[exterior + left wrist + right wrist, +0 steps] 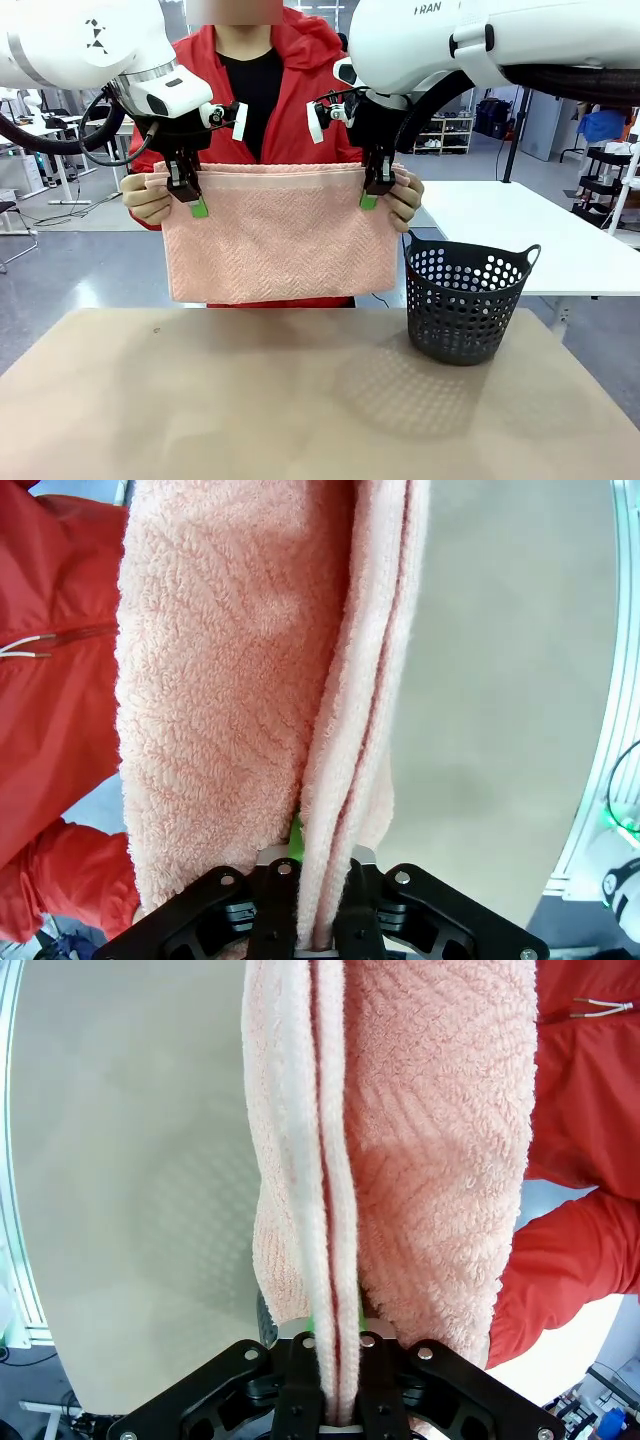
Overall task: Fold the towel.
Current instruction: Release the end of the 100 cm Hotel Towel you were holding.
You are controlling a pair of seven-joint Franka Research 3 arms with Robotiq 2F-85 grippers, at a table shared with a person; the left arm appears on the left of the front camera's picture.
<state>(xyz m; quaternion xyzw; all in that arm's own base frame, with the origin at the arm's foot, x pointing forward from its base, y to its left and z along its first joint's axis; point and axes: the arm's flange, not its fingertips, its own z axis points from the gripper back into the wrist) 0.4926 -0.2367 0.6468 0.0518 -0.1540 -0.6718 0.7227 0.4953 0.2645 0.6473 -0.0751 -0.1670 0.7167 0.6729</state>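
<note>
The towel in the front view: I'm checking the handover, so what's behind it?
Behind the towel stands a person in a red jacket, one hand and the other hand showing at its upper corners. The cloth covers the lower torso and part of each hand.

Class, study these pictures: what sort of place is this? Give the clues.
Most likely a robotics lab or workshop. The robot's left gripper and right gripper clamp a towel at a tan table; behind stand a white table and storage shelves.
</note>
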